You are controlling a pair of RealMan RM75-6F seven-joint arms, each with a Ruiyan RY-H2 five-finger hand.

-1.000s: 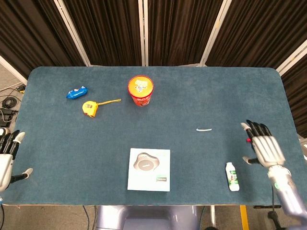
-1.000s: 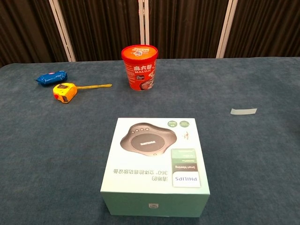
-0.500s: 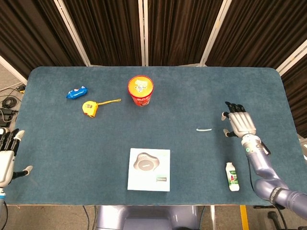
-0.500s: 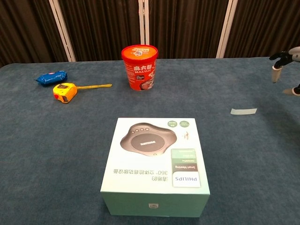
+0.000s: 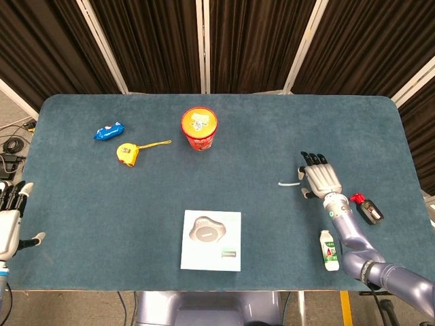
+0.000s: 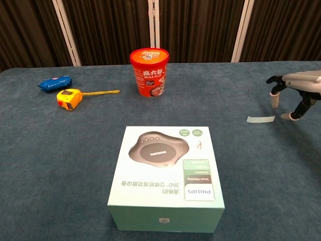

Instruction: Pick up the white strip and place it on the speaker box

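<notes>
Right hand (image 5: 321, 178) spread open, empty, hovering just beside thin flat white strip (image 5: 289, 183), at its 3 o'clock; no contact.

Curtained lab: blue-felt table (image 5: 102, 197), black drapes (image 5: 251, 41)

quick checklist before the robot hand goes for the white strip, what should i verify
1. White strip lies flat on the table, nothing on top of it: ok.
2. Right robot hand is open, fingers apart, holding nothing: ok.
3. Right robot hand is next to the strip, hovering just to its right: ok.
4. Fingers already touching the strip: not ok, the chest view shows a gap.
5. Top of the speaker box is free for placing: ok.
6. Left robot hand hovers at the left table edge, away from the path: ok.
</notes>
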